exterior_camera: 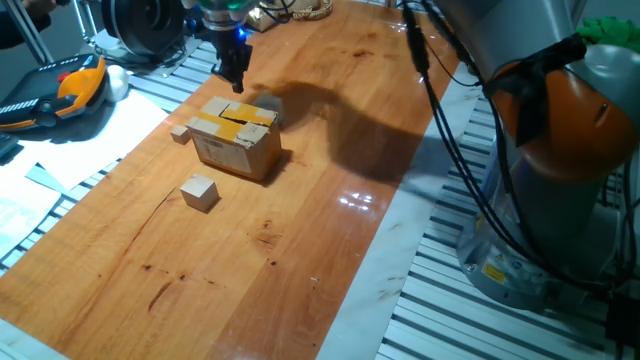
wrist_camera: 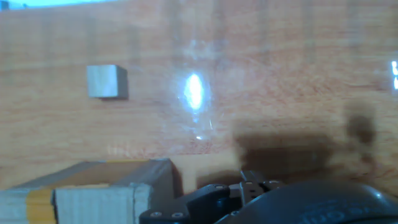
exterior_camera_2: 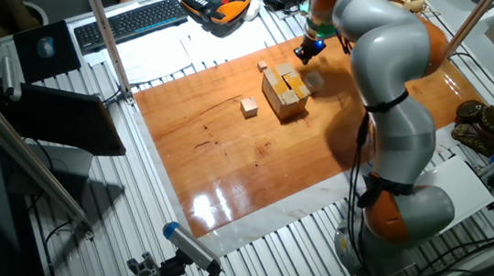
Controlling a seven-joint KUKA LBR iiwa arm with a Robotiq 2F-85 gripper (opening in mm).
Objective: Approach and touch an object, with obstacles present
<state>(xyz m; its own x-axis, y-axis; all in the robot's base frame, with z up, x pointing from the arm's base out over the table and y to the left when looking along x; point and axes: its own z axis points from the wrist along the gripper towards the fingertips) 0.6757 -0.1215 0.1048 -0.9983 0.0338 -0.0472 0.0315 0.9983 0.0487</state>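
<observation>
My gripper [exterior_camera: 236, 78] hangs fingers-down a hand's width above the table, close behind the far edge of a cardboard box [exterior_camera: 237, 141] with yellow tape. Its black fingers look pressed together with nothing between them. It also shows in the other fixed view [exterior_camera_2: 303, 52], beside the box [exterior_camera_2: 284, 94]. A wooden cube [exterior_camera: 200, 192] lies in front of the box, a smaller one [exterior_camera: 180, 133] at its left, and a third cube [exterior_camera: 268, 106] just behind it, near the gripper. The hand view shows the box corner [wrist_camera: 87, 190], one cube [wrist_camera: 102, 81] and the gripper base [wrist_camera: 249, 190].
The wooden table [exterior_camera: 330, 230] has slatted metal edges. An orange-and-black pendant [exterior_camera: 70, 90] and papers [exterior_camera: 60, 150] lie off its left side. Cables [exterior_camera: 440, 120] and the arm's orange base [exterior_camera: 560, 130] stand at the right.
</observation>
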